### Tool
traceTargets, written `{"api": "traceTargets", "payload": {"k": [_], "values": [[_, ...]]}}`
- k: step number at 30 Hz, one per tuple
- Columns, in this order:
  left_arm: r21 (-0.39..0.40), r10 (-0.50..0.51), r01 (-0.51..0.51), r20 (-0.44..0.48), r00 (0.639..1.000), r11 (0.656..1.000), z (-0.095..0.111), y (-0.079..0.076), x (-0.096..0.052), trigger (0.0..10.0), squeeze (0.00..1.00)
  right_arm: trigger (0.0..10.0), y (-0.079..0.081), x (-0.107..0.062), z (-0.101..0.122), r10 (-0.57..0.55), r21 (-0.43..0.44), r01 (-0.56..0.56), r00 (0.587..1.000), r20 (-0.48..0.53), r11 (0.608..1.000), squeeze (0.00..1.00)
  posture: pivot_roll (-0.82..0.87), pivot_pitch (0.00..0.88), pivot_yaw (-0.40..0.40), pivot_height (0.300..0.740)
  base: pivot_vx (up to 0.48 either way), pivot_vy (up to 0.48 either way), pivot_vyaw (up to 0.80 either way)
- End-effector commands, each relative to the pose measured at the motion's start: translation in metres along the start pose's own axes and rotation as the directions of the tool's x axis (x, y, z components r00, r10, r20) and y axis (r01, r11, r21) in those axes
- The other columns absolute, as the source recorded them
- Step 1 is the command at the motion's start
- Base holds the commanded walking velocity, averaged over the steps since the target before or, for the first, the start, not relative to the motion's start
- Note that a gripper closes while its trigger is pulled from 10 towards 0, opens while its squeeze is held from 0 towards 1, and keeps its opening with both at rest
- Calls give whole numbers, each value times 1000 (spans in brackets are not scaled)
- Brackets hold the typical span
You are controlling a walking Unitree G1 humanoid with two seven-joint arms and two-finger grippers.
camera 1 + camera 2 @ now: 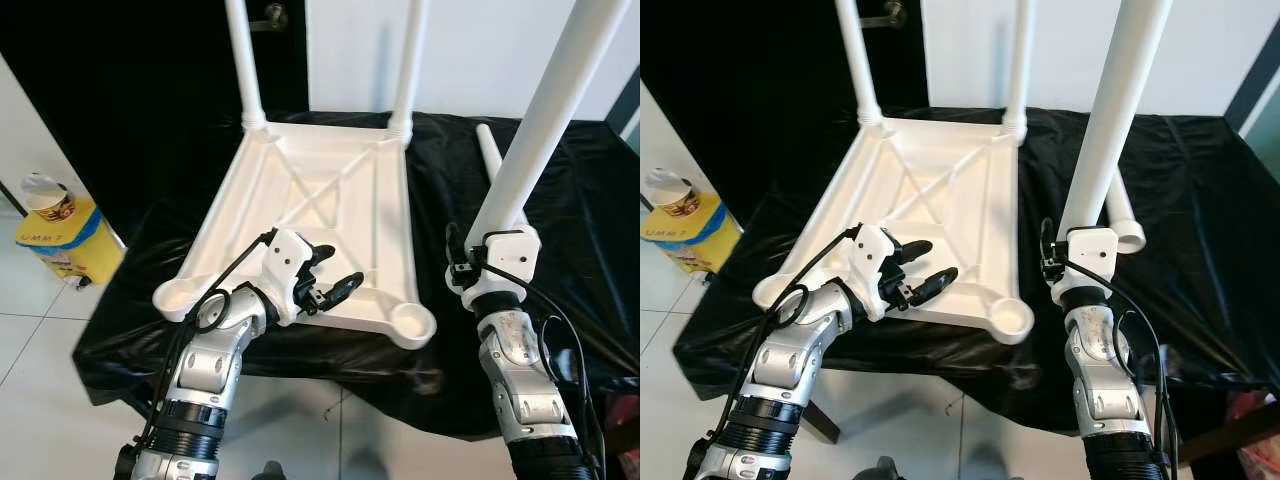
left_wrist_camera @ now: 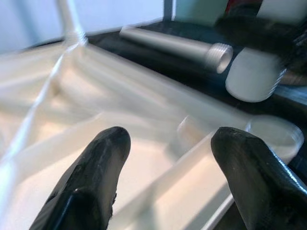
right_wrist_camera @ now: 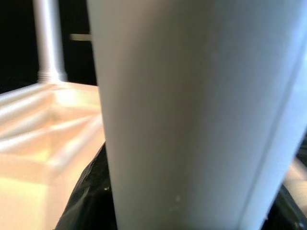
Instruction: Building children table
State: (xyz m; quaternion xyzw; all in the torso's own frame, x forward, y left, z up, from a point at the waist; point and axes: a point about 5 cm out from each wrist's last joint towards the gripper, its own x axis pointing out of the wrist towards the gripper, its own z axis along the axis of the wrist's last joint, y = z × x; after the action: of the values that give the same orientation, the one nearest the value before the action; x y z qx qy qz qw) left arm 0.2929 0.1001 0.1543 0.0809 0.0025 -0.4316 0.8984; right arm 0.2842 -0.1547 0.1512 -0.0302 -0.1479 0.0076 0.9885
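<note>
Now, at this moment your left gripper (image 1: 335, 283) sat with its fingers spread and empty, hovering over the near edge of the tabletop (image 1: 330, 190), which lay upside down on the black cloth (image 1: 560, 200). Two legs (image 1: 243, 60) already stood in the far corners, and the two near corner sockets were vacant. Your best use of that gripper, I'd judge, was to press down on the near rim so the tabletop could not slide or turn. A spare leg (image 1: 488, 150) lay on the cloth just right of the tabletop. Nearer to you, your right gripper (image 1: 495, 252) was clamped on the third leg (image 1: 545, 110), held upright beside the near right socket (image 1: 411, 320), not yet over it. You needed to carry the leg's lower end squarely above that socket, keep it plumb, then seat and twist.
</note>
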Motion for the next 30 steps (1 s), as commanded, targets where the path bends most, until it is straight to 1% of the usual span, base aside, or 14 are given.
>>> {"api": "traceTargets", "payload": {"k": [1,2,5,17,19,24,29,30], "values": [[-6,180,-180,-6,984,984,0,8,1,10000,0,10000,-5,-2,0,-12,-10,12,1000,6,1000,0,36,11,-26,740,0,405,0],[-6,180,-180,-6,984,984,0,8,1,10000,0,10000,-5,-2,0,-12,-10,12,1000,6,1000,0,36,11,-26,740,0,405,0],[17,167,-167,-3,986,986,1,5,1,10000,0,10000,-5,-2,-2,-10,-10,10,1000,4,1000,0,36,14,-23,740,0,0,0],[52,138,-138,2,990,989,4,-2,1,10000,0,10000,-6,-3,-4,-12,-12,12,1000,2,1000,0,36,23,-23,740,0,0,0],[50,136,-136,3,991,989,4,-2,1,10000,0,10000,-6,-3,-4,-12,-12,12,1000,2,1000,0,36,23,-23,740,0,-244,0],[57,148,-148,1,989,987,5,-3,1,10000,0,10000,-7,-3,-5,-13,-15,13,1000,3,1000,0,36,26,-24,740,0,0,0],[72,150,-150,2,989,986,5,-3,1,10000,0,10000,-7,-3,-6,-16,-16,16,1000,4,1000,0,35,27,-23,740,0,-356,0],[53,152,-152,14,988,987,6,-3,2,10000,0,10000,-8,-2,-6,-20,-17,20,1000,3,1000,0,35,28,-23,740,0,0,0]]}}
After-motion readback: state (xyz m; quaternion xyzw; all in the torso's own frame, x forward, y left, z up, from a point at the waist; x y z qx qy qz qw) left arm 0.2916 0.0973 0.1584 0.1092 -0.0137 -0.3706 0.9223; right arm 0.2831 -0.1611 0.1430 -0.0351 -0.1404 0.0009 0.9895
